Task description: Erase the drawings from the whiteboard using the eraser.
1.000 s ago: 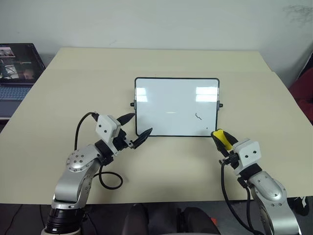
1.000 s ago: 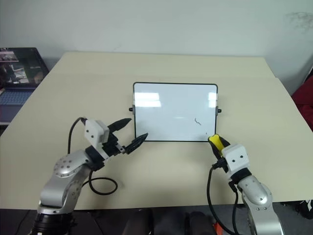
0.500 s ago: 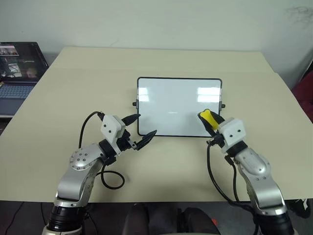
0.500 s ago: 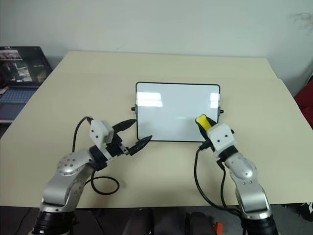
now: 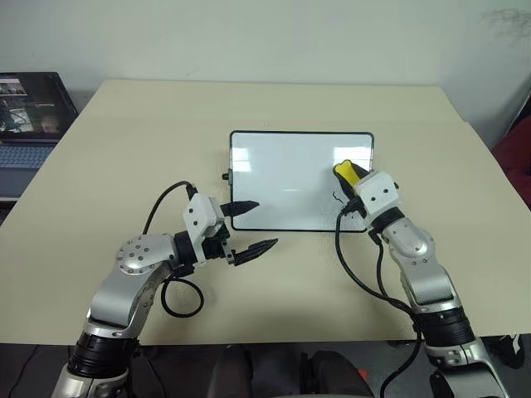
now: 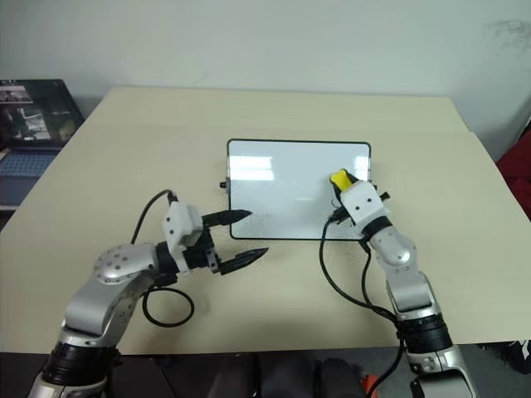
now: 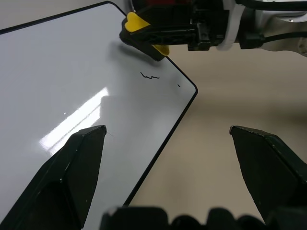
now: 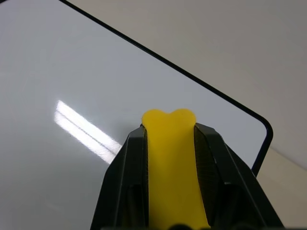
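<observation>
Surroundings: pale wall behind; laptop (image 5: 29, 108) with lit screen just off the worktop's far left corner.
Worktop: beige worktop (image 5: 124, 166), bare apart from the board.
Whiteboard: whiteboard (image 5: 282, 178) lies flat near the middle of the worktop, a little toward the far edge, long sides parallel to the near edge; black frame, small knob on its left short side.
Drawings: drawings (image 7: 149, 76) are a thin dark squiggle with a small dot beside it, both near the board's near right corner; squiggle also seen just beside the right claw in the head view.
Eraser: eraser (image 5: 347, 172) yellow, over the right part of the board, next to the squiggle; contact with the board surface cannot be told.
Right claw: right claw (image 8: 169, 125) clamped on the eraser, black fingers (image 8: 127, 163) pressing both its long sides, yellow tip sticking out past them.
Left claw: left claw (image 5: 251, 225) empty, jaws spread wide, pointing toward the board; one fingertip over the board's near left corner, the other over bare worktop.
</observation>
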